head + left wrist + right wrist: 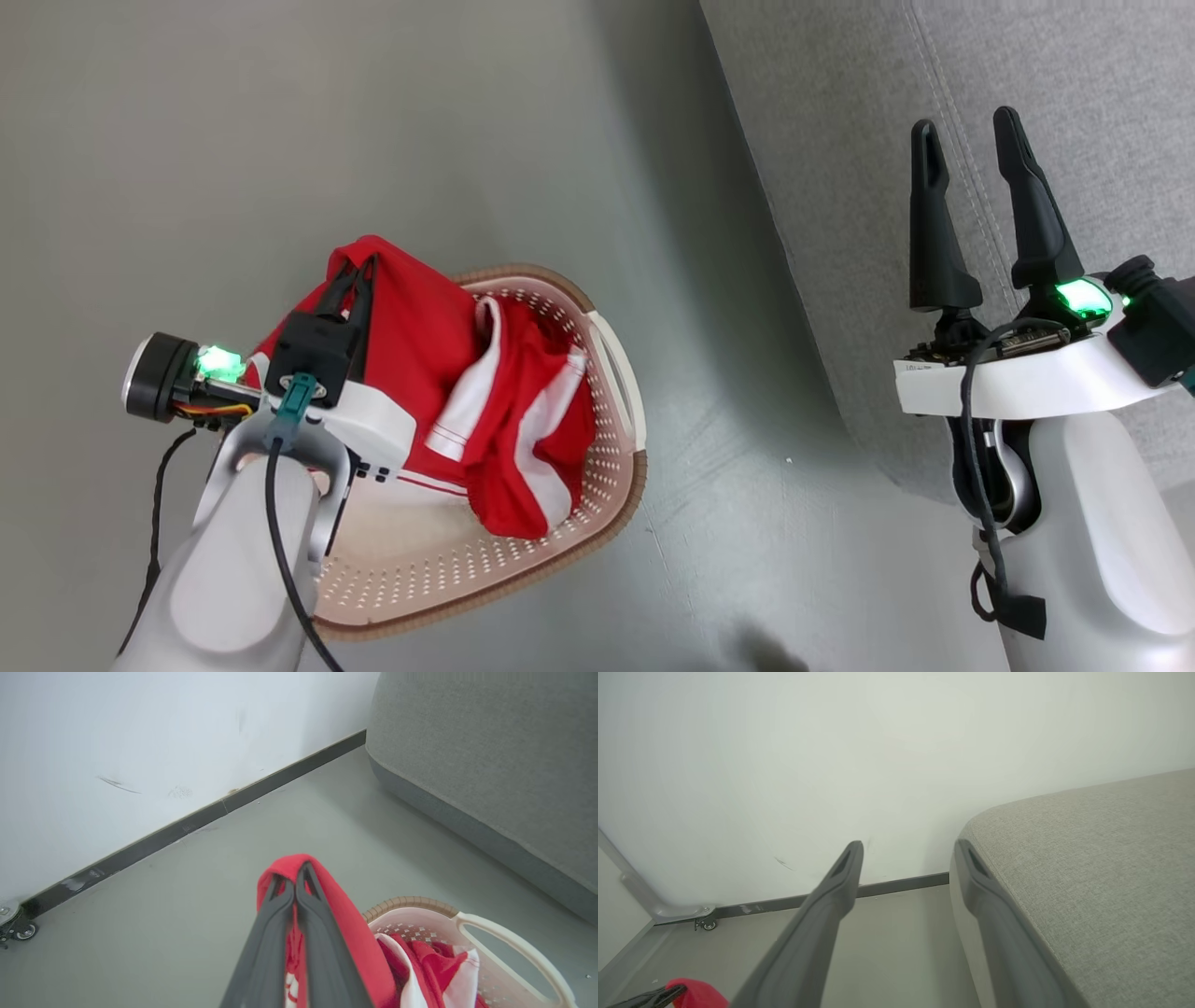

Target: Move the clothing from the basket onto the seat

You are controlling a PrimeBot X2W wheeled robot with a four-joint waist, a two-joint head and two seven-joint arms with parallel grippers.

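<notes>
Left gripper (359,273): at the lower left of the head view. Its two dark fingers are squeezed tight on a fold of the red clothing (420,336).
Right gripper (964,126): at the right of the head view. Its fingers are spread wide with nothing between them, and they point up in front of the seat (822,140).
Clothing: the pinched part is held up over the basket (621,504). The rest hangs down into it. More red cloth with white stripes lies bunched inside, touching the hanging part.
Basket: at the lower middle of the head view, on the grey floor (280,140). It is cream with little holes and a brown rim.
Seat: big and grey, at the upper right of the head view, a little apart from the basket.
Wall (140,742): white, at the top of the left wrist view, with a dark strip (201,821) along its bottom.
</notes>
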